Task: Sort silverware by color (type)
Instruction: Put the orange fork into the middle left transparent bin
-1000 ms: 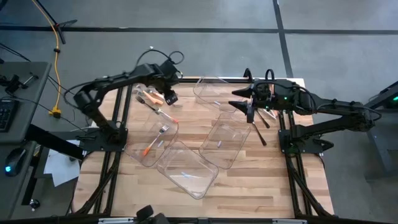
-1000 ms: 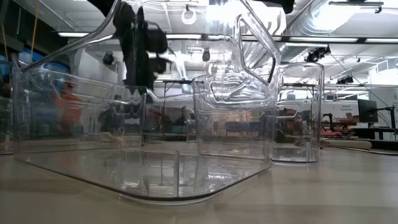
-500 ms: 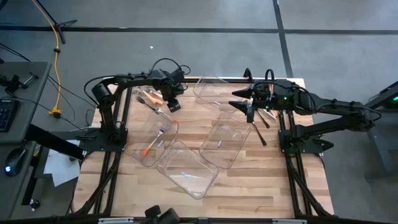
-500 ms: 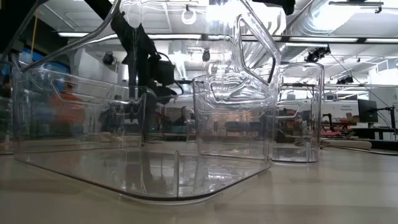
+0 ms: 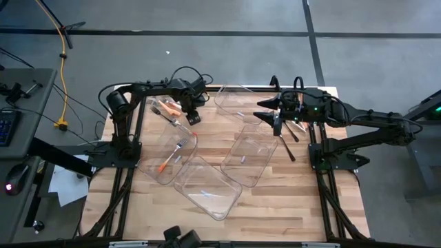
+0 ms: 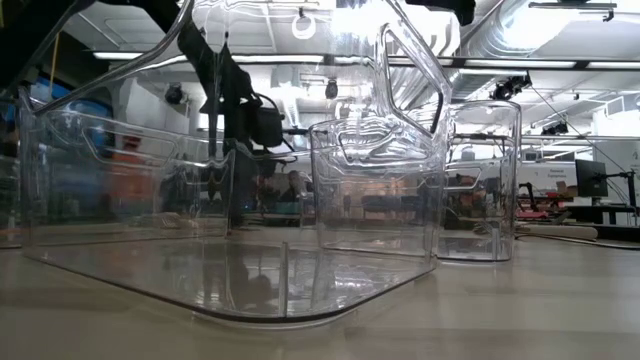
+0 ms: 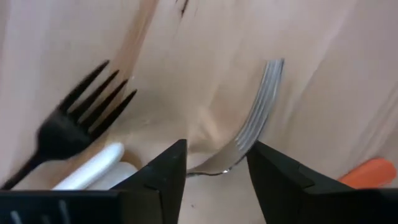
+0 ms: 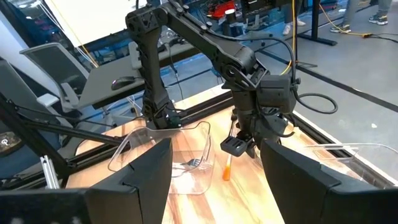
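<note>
The silver fork [image 7: 258, 112] with an orange handle [image 7: 367, 174] lies on the wooden table [image 5: 289, 200], a black fork [image 7: 74, 121] and white handles [image 7: 93, 168] just beside it. My left gripper [image 7: 214, 162] hangs right over that fork, fingers apart, gripping nothing. My right gripper [image 5: 277, 124] waits partly open across the table above a clear bin [image 5: 251, 157]
</note>
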`<state>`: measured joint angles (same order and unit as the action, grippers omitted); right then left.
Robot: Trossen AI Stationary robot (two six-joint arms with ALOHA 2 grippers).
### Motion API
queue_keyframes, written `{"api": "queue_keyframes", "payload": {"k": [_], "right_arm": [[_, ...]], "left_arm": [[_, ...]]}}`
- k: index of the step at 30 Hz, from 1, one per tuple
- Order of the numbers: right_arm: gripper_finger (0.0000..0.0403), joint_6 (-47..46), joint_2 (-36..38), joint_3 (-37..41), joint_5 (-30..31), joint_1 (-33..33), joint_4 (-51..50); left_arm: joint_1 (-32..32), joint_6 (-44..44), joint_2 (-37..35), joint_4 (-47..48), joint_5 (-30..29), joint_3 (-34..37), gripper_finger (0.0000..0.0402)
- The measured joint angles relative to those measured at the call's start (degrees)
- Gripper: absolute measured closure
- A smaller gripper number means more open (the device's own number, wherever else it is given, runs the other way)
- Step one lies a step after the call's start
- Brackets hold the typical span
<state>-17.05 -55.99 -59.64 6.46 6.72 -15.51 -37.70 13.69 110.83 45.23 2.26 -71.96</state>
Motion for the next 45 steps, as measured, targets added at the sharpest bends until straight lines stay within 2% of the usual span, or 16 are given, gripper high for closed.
{"api": "queue_keyframes", "payload": {"k": [9,29,38,45], "right_arm": [[0.0174,0.51,0.00,0.00,0.00,0.00,-0.17],[0.0174,0.56,0.00,0.00,0.00,0.00,-0.20],[0.0174,0.56,0.00,0.00,0.00,0.00,-0.20],[0.0174,0.56,0.00,0.00,0.00,0.00,-0.20]], "left_arm": [[0.29,0.04,0.00,-0.20,-1.72,-0.07,0.0392],[0.35,1.04,-1.31,0.26,-1.29,-0.02,0.0400],[0.16,1.36,-9.16,0.21,-1.33,-0.02,0.0401],[0.16,-5.41,-20.42,-5.77,-0.87,0.02,0.0401]]}}
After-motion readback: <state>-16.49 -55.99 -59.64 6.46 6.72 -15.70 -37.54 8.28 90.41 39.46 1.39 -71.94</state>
